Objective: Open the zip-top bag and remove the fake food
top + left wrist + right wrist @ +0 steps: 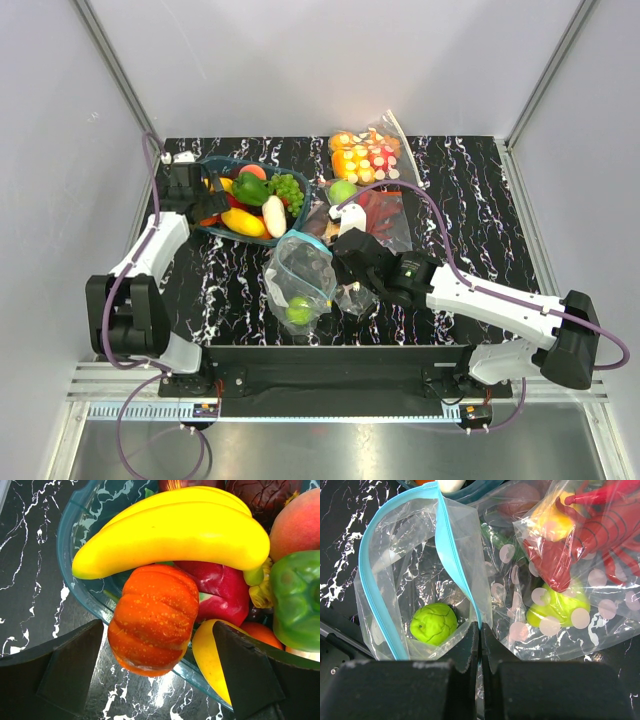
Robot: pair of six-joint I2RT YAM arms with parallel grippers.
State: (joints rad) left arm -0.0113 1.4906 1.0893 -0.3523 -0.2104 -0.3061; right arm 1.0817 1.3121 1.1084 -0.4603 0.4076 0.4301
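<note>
The black marbled tabletop [480, 200] bears a teal bowl [75, 510] back left, the zip-top bag [298, 272] near the front, and a pepper bag [385, 215] with a smaller bag [365, 155] behind it.

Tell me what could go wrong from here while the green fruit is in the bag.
1. The orange pumpkin perches on the teal basket rim, between the fingers of the open left pincer; it may roll out.
2. The right pincer pinches only a thin edge of the zip-top bag; the film could slip and the mouth collapse over the green fruit.
</note>
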